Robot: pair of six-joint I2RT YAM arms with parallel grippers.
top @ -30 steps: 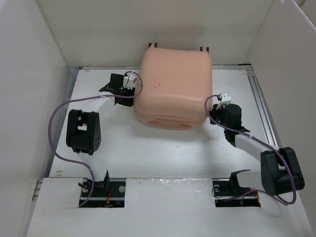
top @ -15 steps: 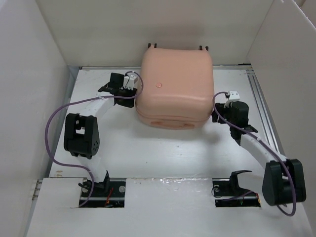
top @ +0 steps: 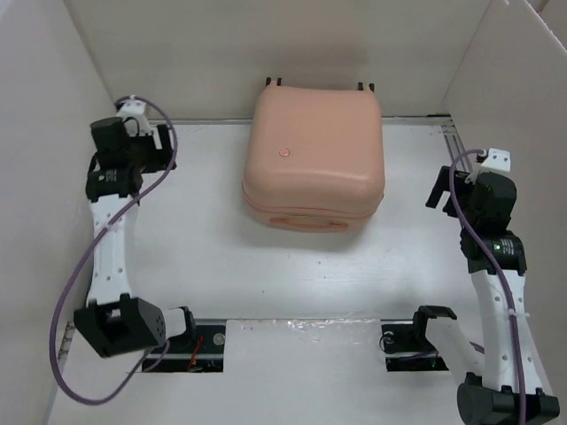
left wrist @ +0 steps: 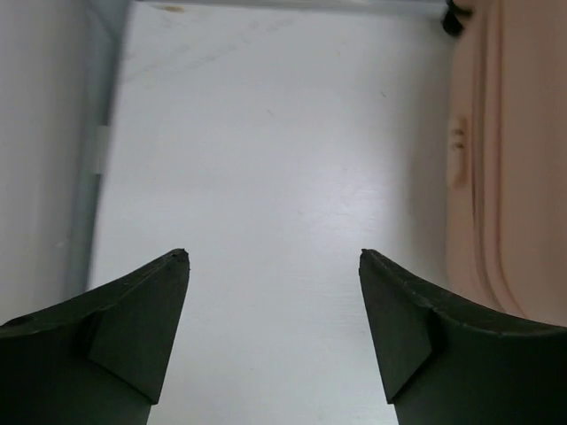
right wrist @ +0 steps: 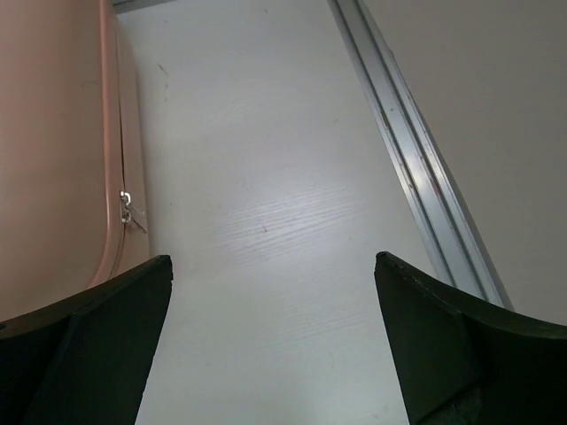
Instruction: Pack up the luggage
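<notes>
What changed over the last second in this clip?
Both arms pulled away from the luggage: the left hand swung out toward the left wall, the right hand toward the rail on the right, and both opened, empty. The luggage stayed shut and in place.

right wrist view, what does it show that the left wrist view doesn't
Only the right wrist view: a metal zipper pull on the luggage seam, and an aluminium rail along the table.
Only the left wrist view: a black wheel at the luggage's far corner and a small pink tab on its side.
Both: the peach shell, the white table, and an open gripper in the foreground, the right gripper and the left gripper.
</notes>
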